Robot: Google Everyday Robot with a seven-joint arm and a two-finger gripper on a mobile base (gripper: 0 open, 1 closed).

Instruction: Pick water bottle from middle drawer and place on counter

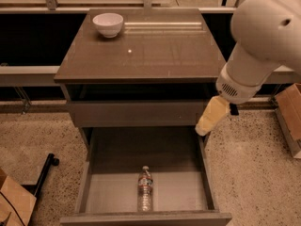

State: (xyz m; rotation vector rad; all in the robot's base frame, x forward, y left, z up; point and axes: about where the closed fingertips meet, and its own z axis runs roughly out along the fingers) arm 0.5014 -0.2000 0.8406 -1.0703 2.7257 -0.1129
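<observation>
The water bottle (145,188), clear with a white cap, lies on the pale floor of the open middle drawer (183,194), near its front and with its cap pointing to the back. The counter (155,51) is the glossy grey-brown top of the cabinet. My gripper (209,119), pale yellow on the end of the white arm, hangs over the drawer's back right corner, just in front of the closed drawer above. It is well above the bottle and to its right, holding nothing that I can see.
A white bowl (108,23) stands at the counter's back left. A cardboard box (289,112) sits on the floor to the right, another (14,201) at the bottom left, beside a black wheeled leg (44,173). A rail runs behind the cabinet.
</observation>
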